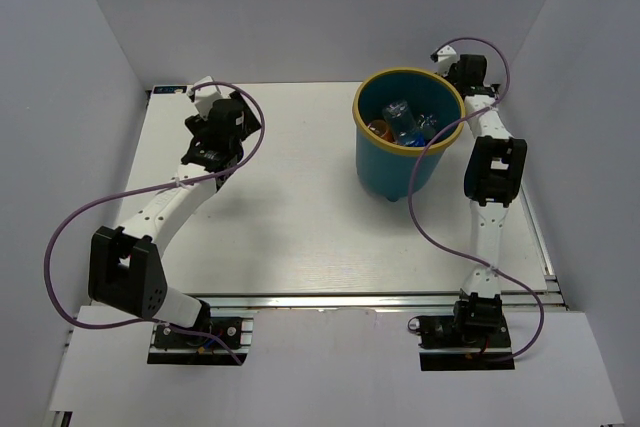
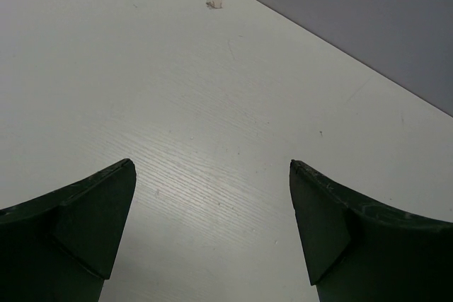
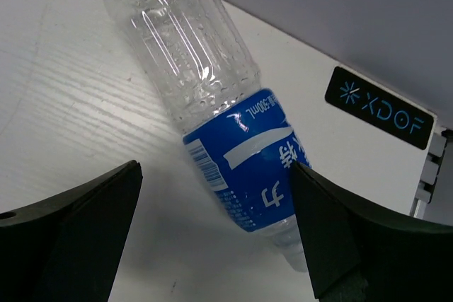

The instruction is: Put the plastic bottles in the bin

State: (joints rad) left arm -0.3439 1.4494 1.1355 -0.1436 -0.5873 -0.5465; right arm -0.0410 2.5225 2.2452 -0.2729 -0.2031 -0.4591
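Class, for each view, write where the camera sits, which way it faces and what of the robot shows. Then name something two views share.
Top external: high behind the robot, looking down on the table and bin; left arm and right arm show.
Left wrist: on the left arm, facing bare table; open left gripper shows.
Right wrist: on the right arm, facing a blue-labelled bottle lying on the table; open right gripper shows.
Shared: the white table.

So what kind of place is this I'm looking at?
Probably a robotics lab test cell: the left arm and right arm are mounted at the near edge of a white table closed in by plain grey walls, with an XDOF label by the table's edge.
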